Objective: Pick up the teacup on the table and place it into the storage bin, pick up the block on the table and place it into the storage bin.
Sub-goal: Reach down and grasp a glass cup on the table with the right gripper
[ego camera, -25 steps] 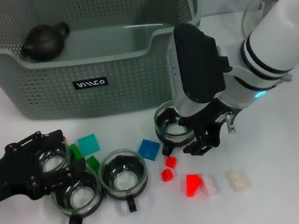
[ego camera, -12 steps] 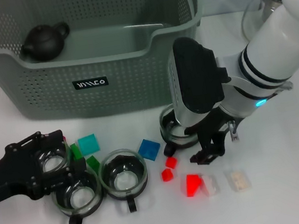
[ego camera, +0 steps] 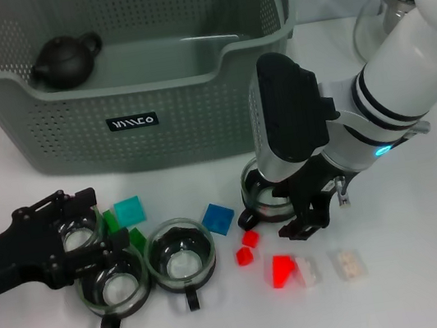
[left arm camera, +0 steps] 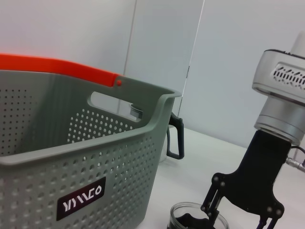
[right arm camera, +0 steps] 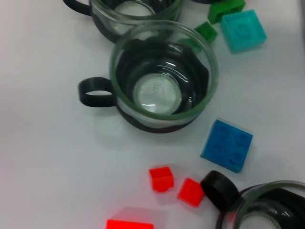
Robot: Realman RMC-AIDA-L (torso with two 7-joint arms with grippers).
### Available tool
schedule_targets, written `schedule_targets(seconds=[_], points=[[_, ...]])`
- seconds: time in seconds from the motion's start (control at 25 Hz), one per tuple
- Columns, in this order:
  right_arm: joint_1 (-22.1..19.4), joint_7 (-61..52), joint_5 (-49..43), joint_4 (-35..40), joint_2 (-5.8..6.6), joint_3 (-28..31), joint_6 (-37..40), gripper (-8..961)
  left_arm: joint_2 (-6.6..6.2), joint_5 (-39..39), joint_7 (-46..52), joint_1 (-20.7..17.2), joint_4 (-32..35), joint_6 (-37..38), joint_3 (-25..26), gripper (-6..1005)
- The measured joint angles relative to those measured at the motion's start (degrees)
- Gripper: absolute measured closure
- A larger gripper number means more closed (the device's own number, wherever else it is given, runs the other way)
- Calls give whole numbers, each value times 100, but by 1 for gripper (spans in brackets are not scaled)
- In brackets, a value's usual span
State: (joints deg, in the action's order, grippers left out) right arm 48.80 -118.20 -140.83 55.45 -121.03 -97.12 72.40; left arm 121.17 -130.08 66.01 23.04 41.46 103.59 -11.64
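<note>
The right gripper is hovering open at the teacup's 4 o'clock; it probably needs to straddle the rim squarely before clenching.

The left gripper is over the cups at the left, fingers spread; can't tell its grip.

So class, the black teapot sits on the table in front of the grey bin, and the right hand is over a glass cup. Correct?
Not quite. The teapot sits inside the bin, at its back left corner, as the head view shows. The right hand is indeed over a glass cup.

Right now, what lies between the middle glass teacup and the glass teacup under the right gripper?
In the head view, a blue square block lies between the middle teacup and the right one.
</note>
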Motion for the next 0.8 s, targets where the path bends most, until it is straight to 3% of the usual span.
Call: schedule_targets(seconds=[0.56, 0.68, 0.8], points=[[-14, 18, 18, -122, 0, -114, -120, 340, 18, 0, -10, -46, -7, -42, 13, 114], [-32, 11, 24, -122, 0, -112, -111, 558, 20, 0, -10, -45, -7, -42, 13, 114], [-47, 3, 27, -100, 0, -109, -89, 709, 21, 0, -10, -40, -7, -41, 11, 114]])
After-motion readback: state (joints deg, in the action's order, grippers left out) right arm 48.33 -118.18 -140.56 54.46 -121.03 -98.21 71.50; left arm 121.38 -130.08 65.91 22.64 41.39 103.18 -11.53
